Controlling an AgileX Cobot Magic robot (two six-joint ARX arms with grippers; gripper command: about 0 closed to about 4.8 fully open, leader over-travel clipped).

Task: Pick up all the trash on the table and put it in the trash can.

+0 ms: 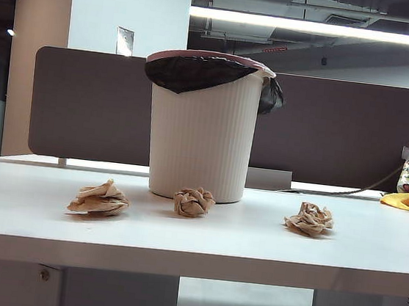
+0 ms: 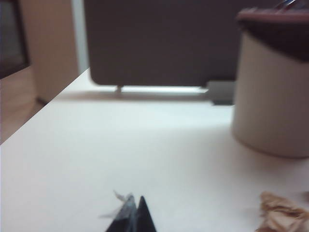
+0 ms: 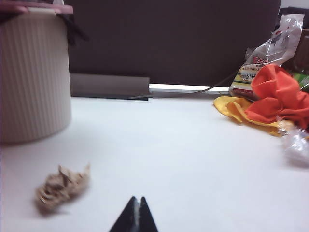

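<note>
Three crumpled tan-brown wads of trash lie in a row on the white table (image 1: 194, 248): a left wad (image 1: 99, 199), a middle wad (image 1: 194, 201) and a right wad (image 1: 309, 218). Behind the middle one stands the white ribbed trash can (image 1: 201, 134) with its black liner. Neither arm shows in the exterior view. My left gripper (image 2: 136, 199) is shut and empty, hovering low over bare table, with a wad (image 2: 282, 217) off to its side and the trash can (image 2: 273, 96) beyond. My right gripper (image 3: 136, 199) is shut and empty too, a wad (image 3: 62, 186) lying apart from it.
A grey-brown partition panel (image 1: 92, 103) closes off the back of the table. At the far right lie a yellow cloth (image 3: 236, 108), an orange cloth (image 3: 277, 96) and a printed plastic bag (image 3: 270, 53). A dark cable (image 3: 212, 88) runs along the back edge.
</note>
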